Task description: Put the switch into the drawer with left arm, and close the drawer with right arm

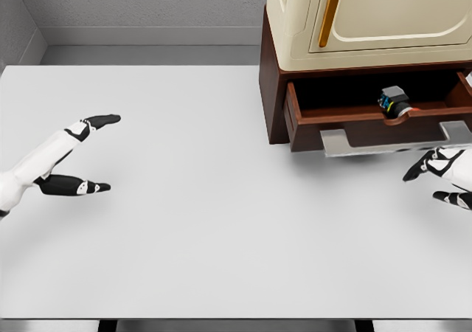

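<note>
First half apparently done: switch (394, 101) lying inside the open drawer (310, 114), near its front wall, right of the drawer's middle. Nothing left on the table (221, 214) to be carried. Second half not yet done: drawer pulled out from the dark wooden cabinet (271, 88) at the table's far right corner, grey handle (346, 142) jutting toward the near edge.

Left hand (77, 155) near the table's left edge, well apart from drawer and switch, fingers spread and holding nothing. Right hand (442, 175) at the right edge, just in front of the handle's right end and below it in the view, fingers loosely extended, holding nothing; contact with the handle hard to judge, probably a small gap. Switch up and slightly left of that hand, behind the drawer front. Remaining, by this reading: a push on the drawer front with the right hand until flush with the cabinet.
</note>
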